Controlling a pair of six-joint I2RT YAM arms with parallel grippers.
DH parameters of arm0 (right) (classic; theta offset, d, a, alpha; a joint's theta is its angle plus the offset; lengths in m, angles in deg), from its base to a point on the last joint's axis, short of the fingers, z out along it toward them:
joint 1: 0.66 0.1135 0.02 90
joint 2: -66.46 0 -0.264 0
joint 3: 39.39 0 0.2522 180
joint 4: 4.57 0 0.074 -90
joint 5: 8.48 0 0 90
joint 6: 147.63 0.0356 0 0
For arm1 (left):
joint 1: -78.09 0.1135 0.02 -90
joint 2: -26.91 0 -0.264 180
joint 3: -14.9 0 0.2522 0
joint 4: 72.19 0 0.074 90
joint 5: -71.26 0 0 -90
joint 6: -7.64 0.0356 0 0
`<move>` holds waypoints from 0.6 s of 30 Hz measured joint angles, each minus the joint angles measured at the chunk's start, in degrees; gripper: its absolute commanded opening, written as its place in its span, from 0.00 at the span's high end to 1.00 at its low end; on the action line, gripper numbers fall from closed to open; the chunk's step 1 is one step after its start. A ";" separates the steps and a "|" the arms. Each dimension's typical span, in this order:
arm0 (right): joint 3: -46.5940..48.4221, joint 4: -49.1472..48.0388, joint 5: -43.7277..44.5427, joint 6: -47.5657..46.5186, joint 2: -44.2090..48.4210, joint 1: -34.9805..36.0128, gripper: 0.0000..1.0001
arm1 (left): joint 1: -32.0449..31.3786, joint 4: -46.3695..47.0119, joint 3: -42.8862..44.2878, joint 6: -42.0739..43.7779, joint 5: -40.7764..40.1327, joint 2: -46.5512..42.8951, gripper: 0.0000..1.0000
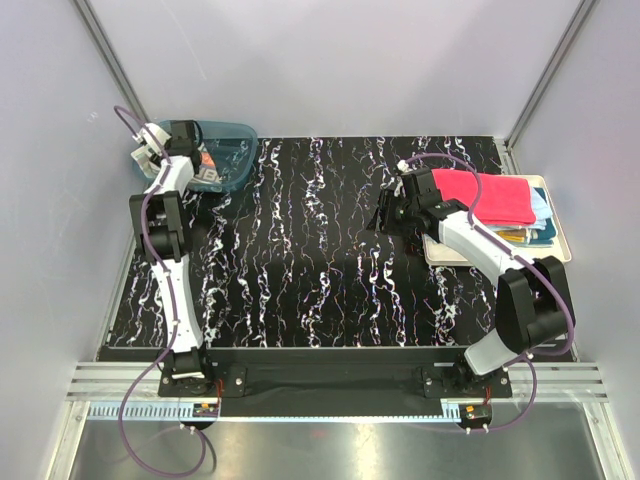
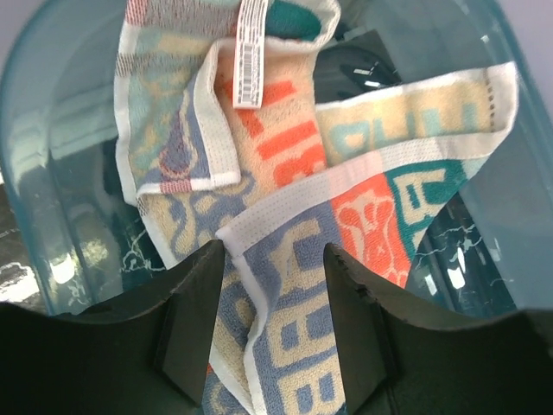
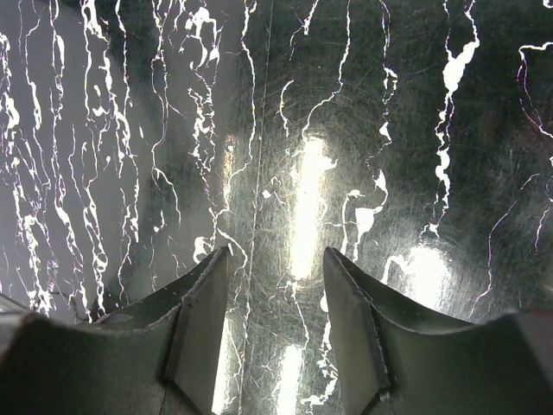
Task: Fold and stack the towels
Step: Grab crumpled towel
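Where the towel (image 2: 285,216) crumples, its terry shows lettering.

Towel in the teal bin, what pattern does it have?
The towel has blocky orange, teal and blue lettering on cream; best in left wrist view.

My left fingers (image 2: 194,333) are covering the lower folds of the lettered towel (image 2: 285,225), whose end is running off the bottom edge, while the red-pink towel (image 1: 487,197) is hiding all but slivers of the towels beneath it (image 1: 540,207) on the tray (image 1: 561,243).
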 measured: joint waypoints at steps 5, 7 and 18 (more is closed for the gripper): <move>0.02 -0.02 0.00 0.00 -0.24 0.00 0.46 | -0.02 -0.87 0.02 -1.84 0.11 0.81 0.47; 0.02 -0.04 0.00 0.00 -0.63 0.00 0.46 | 0.02 -0.74 0.09 -2.45 0.26 0.81 0.55; 0.09 -0.02 0.00 0.00 -1.70 0.00 0.47 | 0.50 2.93 -0.28 -4.07 5.01 0.85 1.00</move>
